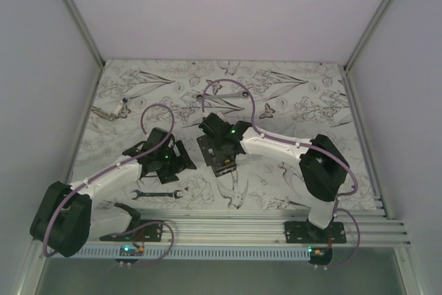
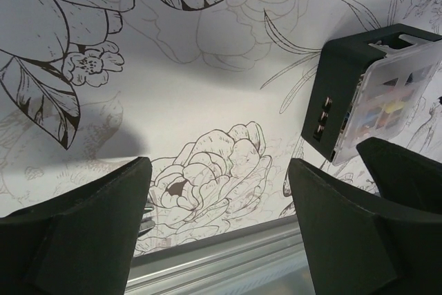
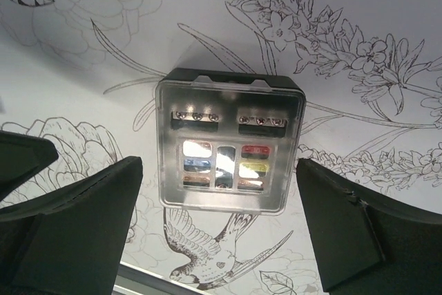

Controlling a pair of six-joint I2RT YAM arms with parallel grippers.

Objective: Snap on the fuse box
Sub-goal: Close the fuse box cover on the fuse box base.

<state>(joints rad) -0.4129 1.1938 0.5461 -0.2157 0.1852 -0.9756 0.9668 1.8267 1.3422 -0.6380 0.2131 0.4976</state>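
Right wrist view: finds the fuse box (image 3: pixel 229 144) lying flat, centred under the gap between the right gripper's (image 3: pixel 217 165) wide-open, empty jaws, probably so lined up that a straight press down can seat the clear lid (image 3: pixel 228 94) on the matte black square shell. Shows glossy, round-cornered plastic over small orange, blue and yellow fuses (image 3: pixel 254 168) and two rows of shiny metal contacts, all on a smooth flower-printed sheet (image 3: pixel 359 18). Left wrist view: has the left gripper (image 2: pixel 219 165) spread open too, gripping nothing, with the box (image 2: pixel 345 94) outside the jaws, off past the right-hand one, perhaps waiting to brace it
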